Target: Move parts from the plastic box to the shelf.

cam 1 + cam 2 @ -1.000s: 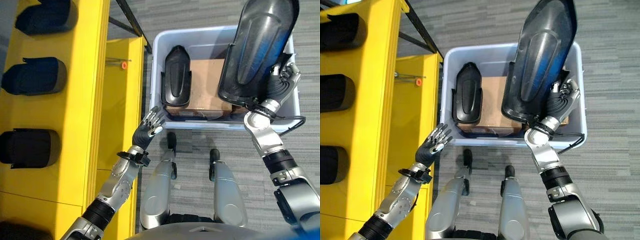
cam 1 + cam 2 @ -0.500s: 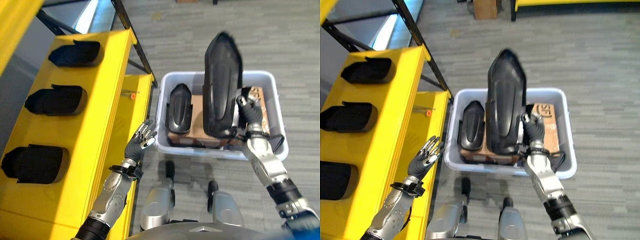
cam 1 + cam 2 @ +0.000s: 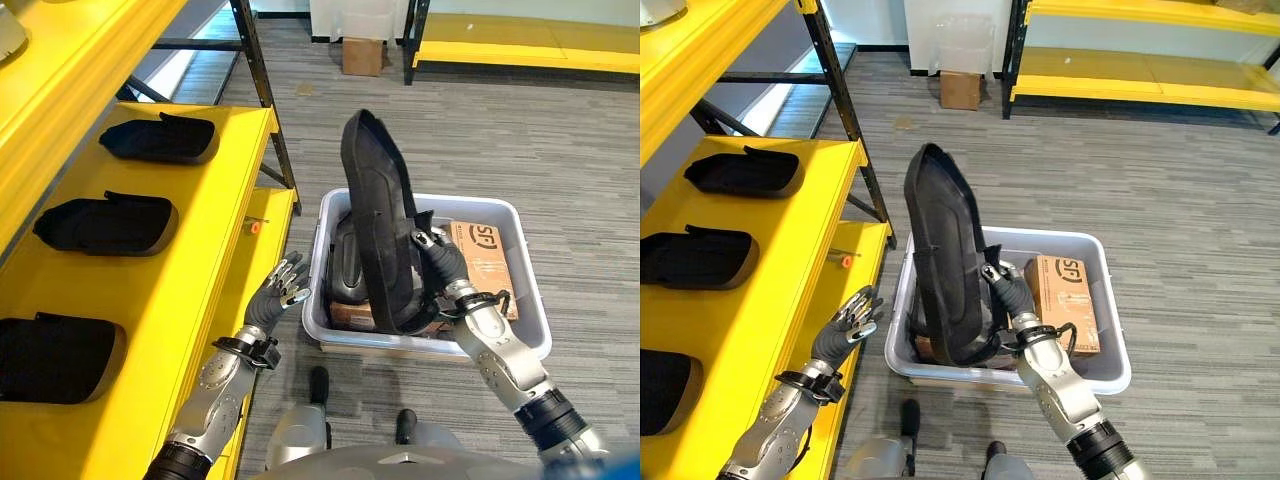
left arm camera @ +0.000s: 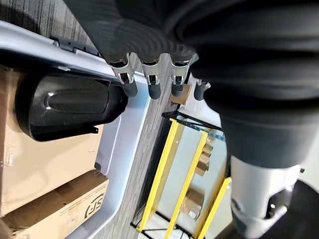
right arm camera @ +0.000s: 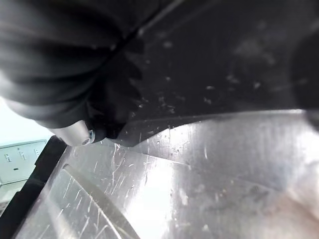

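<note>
The robot's right hand (image 3: pixel 440 262) has its fingers curled round the edge of a long black moulded plastic part (image 3: pixel 380 225), a shell-shaped cover standing nearly upright above the pale grey plastic box (image 3: pixel 520 330). The lower end of the part hangs just over the box's near side, while its pointed upper end rises well above the hand. In the right wrist view the glossy, scratched outer face of the part (image 5: pixel 199 164) lies right against the hand, which fits a firm hold.

Below and beside the held part, a second, shorter black plastic part (image 3: pixel 345 262) lies in the box, just beside a brown cardboard carton (image 3: pixel 485 265) that sits on the side of the box beyond the right hand. The left wrist view shows this same shorter part (image 4: pixel 65 107) lying against the box wall.

The left hand (image 3: pixel 277 297) hovers between the box and the yellow metal shelf (image 3: pixel 215 240), its fingers straight and spread, holding nothing.

On the shelf, to the far side of the left hand, four black parts already rest in a row: one at the far end (image 3: pixel 158 138), two in the middle (image 3: pixel 105 222) and one nearest the robot (image 3: pixel 55 360).

Judging from this, the job looks past halfway: four parts seem placed, one is lifted out but not yet carried across, and at least one more waits in the box.
</note>
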Robot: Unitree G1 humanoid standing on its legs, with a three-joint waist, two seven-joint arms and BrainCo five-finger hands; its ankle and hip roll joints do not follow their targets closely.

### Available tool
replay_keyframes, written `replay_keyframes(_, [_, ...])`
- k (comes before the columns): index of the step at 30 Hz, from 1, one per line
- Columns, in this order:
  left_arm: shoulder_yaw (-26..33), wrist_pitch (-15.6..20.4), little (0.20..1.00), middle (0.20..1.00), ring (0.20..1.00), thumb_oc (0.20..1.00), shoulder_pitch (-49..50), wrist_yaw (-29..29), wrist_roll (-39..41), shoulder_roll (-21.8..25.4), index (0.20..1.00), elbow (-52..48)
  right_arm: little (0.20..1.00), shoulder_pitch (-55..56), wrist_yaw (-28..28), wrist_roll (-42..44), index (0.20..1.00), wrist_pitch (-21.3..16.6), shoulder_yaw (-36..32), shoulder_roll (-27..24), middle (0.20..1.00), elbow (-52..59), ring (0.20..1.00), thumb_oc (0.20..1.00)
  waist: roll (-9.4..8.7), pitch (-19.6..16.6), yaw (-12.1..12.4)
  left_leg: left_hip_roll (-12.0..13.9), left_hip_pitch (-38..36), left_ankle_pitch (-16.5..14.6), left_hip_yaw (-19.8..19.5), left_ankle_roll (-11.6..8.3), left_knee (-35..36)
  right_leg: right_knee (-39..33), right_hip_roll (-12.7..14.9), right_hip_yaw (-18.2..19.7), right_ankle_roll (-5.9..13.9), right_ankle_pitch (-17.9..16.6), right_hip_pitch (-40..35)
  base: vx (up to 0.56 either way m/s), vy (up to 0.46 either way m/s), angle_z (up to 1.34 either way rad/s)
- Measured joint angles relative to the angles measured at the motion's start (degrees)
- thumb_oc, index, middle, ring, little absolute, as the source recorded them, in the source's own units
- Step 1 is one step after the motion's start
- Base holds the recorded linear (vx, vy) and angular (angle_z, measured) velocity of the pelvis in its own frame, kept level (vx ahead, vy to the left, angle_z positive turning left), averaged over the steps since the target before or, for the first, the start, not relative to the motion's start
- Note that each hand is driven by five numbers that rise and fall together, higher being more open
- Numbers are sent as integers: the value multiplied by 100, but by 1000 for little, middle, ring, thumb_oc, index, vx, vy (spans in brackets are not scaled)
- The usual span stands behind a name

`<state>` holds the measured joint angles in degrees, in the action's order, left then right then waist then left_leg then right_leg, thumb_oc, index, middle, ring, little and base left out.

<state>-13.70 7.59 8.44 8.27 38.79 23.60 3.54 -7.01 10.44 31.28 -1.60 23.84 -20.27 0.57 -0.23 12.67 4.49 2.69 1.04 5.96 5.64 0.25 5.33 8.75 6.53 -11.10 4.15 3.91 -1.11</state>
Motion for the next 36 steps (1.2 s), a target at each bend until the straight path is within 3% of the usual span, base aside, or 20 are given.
replay_keyframes(1, [40, 0, 1000, 1000, 1000, 1000, -3, -6, 0, -6, 1000, 1, 200, 2, -15, 11, 200, 0, 26, -2, 200, 0, 200, 200, -20, -10, -8, -1, 18, 4, 5, 15, 3, 81, 28, -79, 25, 4, 64, -72, 3, 3])
replay_keyframes(2, [50, 2, 1000, 1000, 1000, 1000, -15, -70, -4, 2, 1000, -2, 200, 30, 5, 8, 200, -1, 84, -5, 200, 0, 200, 200, -47, -33, -78, -25, 61, 40, -156, 55, 2, 432, -132, 259, 234, 324, 183, -64, -11, 30])
replay_keyframes(5, [30, 7, 1000, 1000, 1000, 1000, -78, -112, -9, 5, 1000, 2, 200, 37, 106, 4, 200, -12, 112, -45, 200, -3, 200, 200, -93, -65, -238, -113, 269, 230, -643, 75, -4, 480, -714, 990, -37, 718, 245, -74, -28, 80])
replay_keyframes(7, [24, 1, 1000, 1000, 1000, 1000, -65, -112, -5, -8, 1000, 27, 200, -35, 132, 4, 200, -26, 109, -75, 200, -118, 200, 200, -50, -81, -192, -200, 402, 329, -815, 69, -35, 492, -789, 1126, -211, 751, 231, -150, -97, 61])
replay_keyframes(9, [-91, -63, 1000, 1000, 1000, 1000, -7, -107, -4, 13, 1000, 242, 200, -180, 271, 4, 200, -74, 161, -43, 200, -715, 200, 200, 38, -99, -192, -161, 418, 388, -1145, 44, -59, 1577, -923, 1417, 19, 1005, 643, -197, -162, 89])
replay_keyframes(11, [-93, -68, 1000, 1000, 1000, 1000, 107, -104, -4, 119, 1000, 188, 200, -196, 266, 3, 200, -102, 154, -49, 200, -729, 200, 200, 8, -122, -119, -164, 482, 373, -1187, 23, 2, 1493, -939, 1456, -191, 1144, 657, -126, -112, 42])
replay_keyframes(12, [-93, -81, 1000, 1000, 1000, 1000, 150, -115, 3, 168, 1000, 254, 200, -246, 258, 4, 200, -225, 113, -54, 200, -724, 200, 200, 98, -76, -107, -157, 637, 297, -1426, -102, -5, 1089, -1073, 1515, -518, 1118, 596, -148, -121, 26])
replay_keyframes(13, [-99, -86, 1000, 1000, 1000, 1000, 174, -114, 2, 155, 1000, 267, 200, -233, 263, 4, 200, -239, 112, -50, 200, -726, 200, 200, 119, -54, -101, -151, 653, 197, -1524, -174, -12, 961, -1071, 1502, -631, 1019, 561, -128, -103, 21])
replay_keyframes(16, [-109, -88, 1000, 1000, 1000, 1000, 307, -105, 3, 42, 1000, 279, 200, -139, 287, -32, 200, -249, 165, -60, 200, -722, 200, 200, 270, -20, -23, -27, 796, -24, -1724, -170, -201, 701, -1304, 1440, -753, 814, 401, -107, -87, 9])
replay_keyframes(19, [-213, -97, 1000, 1000, 1000, 1000, 173, -27, -1, -100, 1000, 351, 200, -94, 378, -115, 200, -366, 120, -112, 200, -719, 200, 200, 278, 73, -63, 3, 1019, -401, -1494, -166, -523, 316, -1238, 1247, -1010, 625, 279, -128, -50, 52])
replay_keyframes(20, [-297, -124, 1000, 1000, 1000, 1000, 134, 65, -15, -140, 1000, 425, 200, 15, 452, -117, 200, -384, 101, -167, 200, -623, 200, 200, 379, 94, -79, 23, 1092, -710, -830, 23, -564, 196, -1225, 868, -992, 454, 132, -161, -23, 92])
replay_keyframes(22, [-370, -167, 1000, 1000, 1000, 1000, -49, 209, -23, -262, 1000, 568, 200, 346, 619, -111, 200, -438, 39, -298, 200, -376, 200, 200, 355, 116, -310, 152, 1127, -1069, 58, -2, -681, -82, -955, 324, -1036, 415, -109, -141, 44, 152])
replay_keyframes(26, [-455, -262, 1000, 1000, 1000, 1000, -83, 294, -22, -271, 1000, 549, 200, 305, 626, -141, 200, -425, -41, -310, 200, -146, 200, 200, 204, 130, -421, 90, 1038, -917, 678, -137, -1176, -332, -459, -99, -1014, 333, -167, -104, 103, 73])
replay_keyframes(27, [-451, -290, 1000, 1000, 1000, 1000, -163, 296, -24, -276, 1000, 535, 200, 265, 612, -201, 200, -419, -108, -336, 200, -3, 200, 200, 162, 139, -531, 202, 620, -909, 788, -147, -1256, -342, -250, -201, -981, 309, -233, -119, 190, 73])
replay_keyframes(30, [-449, -302, 1000, 1000, 1000, 1000, -261, 307, -146, -266, 1000, 475, 200, 254, 554, -234, 200, -410, -276, -336, 200, 63, 200, 200, 145, 126, -724, 490, -36, -851, 999, -112, -1130, -300, -116, -426, -971, 307, -436, -67, 158, 61])
replay_keyframes(31, [-458, -309, 1000, 1000, 1000, 1000, -269, 309, -211, -267, 1000, 474, 200, 252, 549, -233, 200, -410, -327, -345, 200, 61, 200, 200, 155, 116, -789, 589, -122, -689, 1020, 40, -1130, -210, -68, -444, -960, 314, -424, -41, 194, 61])
replay_keyframes(32, [-487, -326, 1000, 1000, 1000, 1000, -302, 307, -239, -266, 1000, 478, 200, 256, 542, -228, 200, -403, -396, -376, 200, 52, 200, 200, 171, 114, -826, 658, -165, -85, 972, 285, -1200, -36, -19, -431, -876, 368, -382, -34, 219, 41])
replay_keyframes(34, [-527, -336, 1000, 1000, 1000, 1000, -415, 291, -235, -269, 1000, 499, 200, 237, 483, -219, 200, -398, -426, -398, 200, -52, 200, 200, 186, 116, -833, 529, -186, 154, 894, 301, -1200, 825, 158, -358, -630, 595, 41, -40, 192, 33])
replay_keyframes(35, [-541, -331, 1000, 1000, 1000, 1000, -426, 288, -233, -280, 1000, 490, 200, 231, 425, -214, 200, -395, -409, -393, 200, -122, 200, 200, 227, 73, -839, 503, -151, 162, 856, 307, -1103, 808, 105, -271, -521, 765, 226, -53, 184, 51])
replay_keyframes(36, [-550, -317, 1000, 1000, 1000, 1000, -434, 287, -229, -169, 1000, 424, 200, 220, 347, -217, 200, -390, -395, -277, 200, -189, 200, 200, 36, -77, -792, 312, -43, 316, 763, 88, -850, 377, 100, -143, -439, 597, 408, -107, 386, 71])
